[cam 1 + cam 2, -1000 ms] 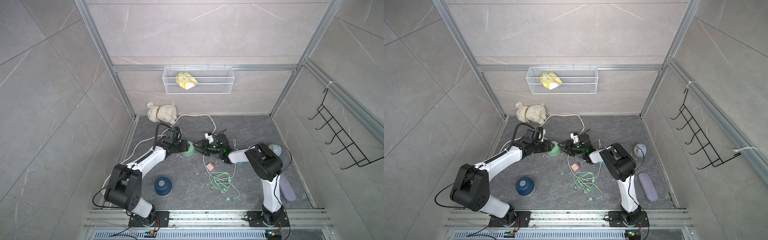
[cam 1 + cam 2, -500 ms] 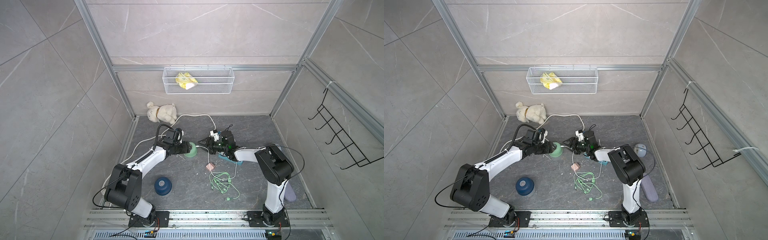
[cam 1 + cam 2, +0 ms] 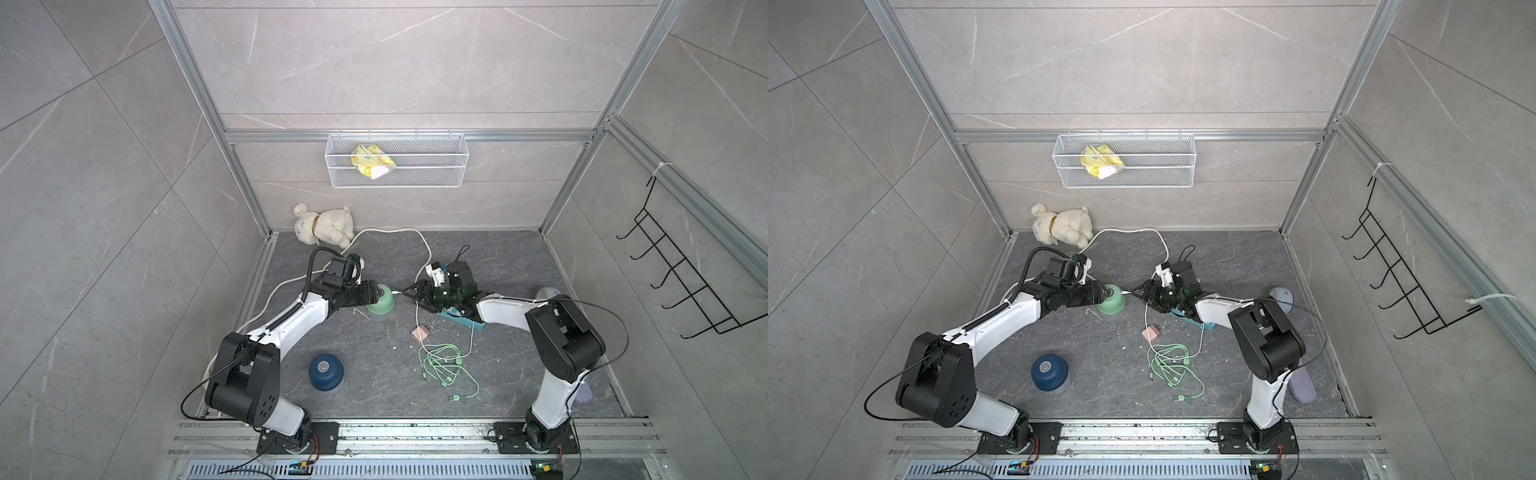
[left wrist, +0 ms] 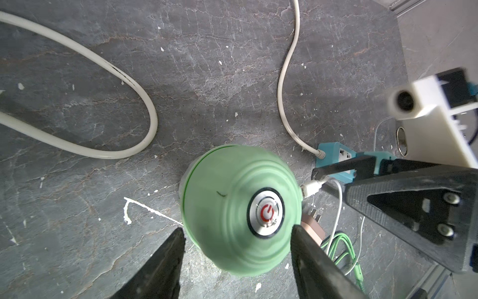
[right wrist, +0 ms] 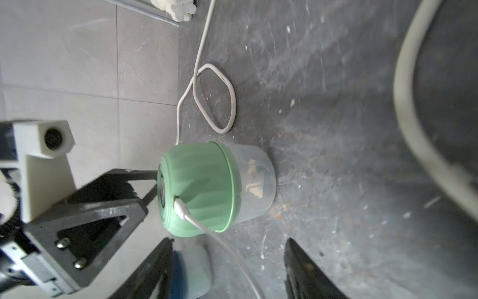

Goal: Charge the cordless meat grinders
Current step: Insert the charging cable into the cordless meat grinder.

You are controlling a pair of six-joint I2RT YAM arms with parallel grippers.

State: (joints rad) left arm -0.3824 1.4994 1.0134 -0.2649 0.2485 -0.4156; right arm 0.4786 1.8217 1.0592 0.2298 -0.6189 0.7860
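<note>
Letting go cleanly is what this step asks, as I judge it. The mint green grinder [image 3: 380, 301] stands upright near the middle of the desk [image 3: 374, 345], a little toward its left edge. The white cable's plug [image 5: 181, 209] sits in the port on the dome's side. The left gripper [image 4: 236, 229] has its fingers [image 4: 168, 259] spread to either side of the dome's crown, grasping nothing. Whether a tip brushes the plastic I cannot tell. The right gripper [image 5: 227, 239] is likewise released, fingers wide, with the cable running loose between them.

To do it well, draw the right arm back along the line of the cable with the fingers kept wide, so nothing hooks the cord and levers the plug out. Lift the left one straight off the crown, not sideways, since the unit looks light enough to tip.

The cord leads down to the pink charger [image 3: 420, 333], which seems to lie loose on the desk near the teal power strip [image 3: 465, 322], its pins bare in the left wrist view. If so, it needs seating there before anything charges. The navy grinder [image 3: 325, 371] sits toward the front left corner, well apart and uncabled. The green cable bundle [image 3: 442, 365] toward the front edge looks like its likely lead.
</note>
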